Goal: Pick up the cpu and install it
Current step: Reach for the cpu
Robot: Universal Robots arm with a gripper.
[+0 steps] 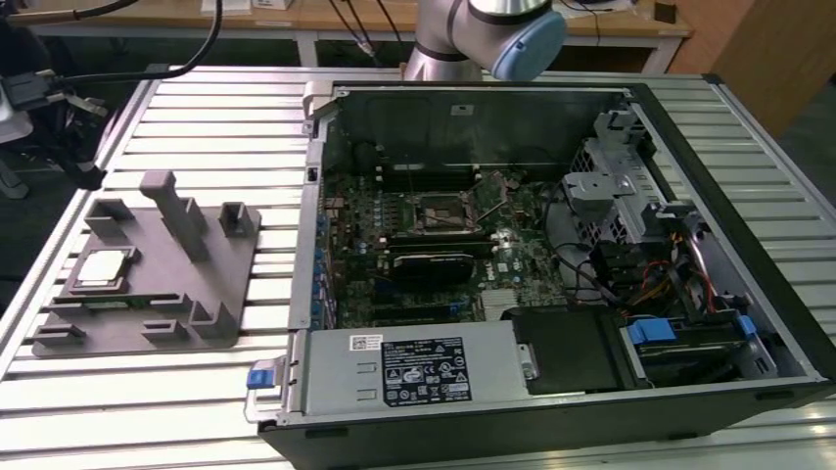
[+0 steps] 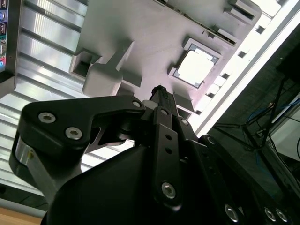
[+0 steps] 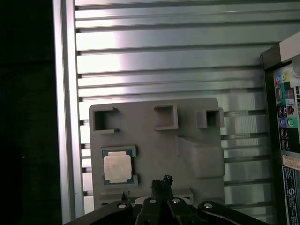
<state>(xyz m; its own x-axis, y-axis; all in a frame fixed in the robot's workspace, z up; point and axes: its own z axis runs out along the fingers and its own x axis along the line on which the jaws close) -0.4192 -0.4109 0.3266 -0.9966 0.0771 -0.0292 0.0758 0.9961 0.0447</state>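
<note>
1. The cpu (image 1: 105, 268) lies flat in a square recess of the grey holder (image 1: 215, 282), silver top up, with a darker rim round it.
2. The holder sits on the slatted table (image 1: 196, 108), towards the exterior view's left, with an upright post (image 1: 176, 211) and a few low blocks standing on it.
3. In both wrist views the gripper (image 3: 161, 180) hangs above the holder. Its tip is near the cpu but off to one side of it, and is not touching it.
4. The claw is narrow, its fingers drawn together into one thin tip with nothing between them.
5. An open computer case (image 1: 457, 122) lies on its side just beside the holder, towards the exterior view's right.
6. Inside the case the motherboard (image 1: 516, 250) is exposed, with the black socket (image 1: 438, 211) near its middle.
7. The arm (image 1: 477, 29) rises behind the far wall of the case.
</note>
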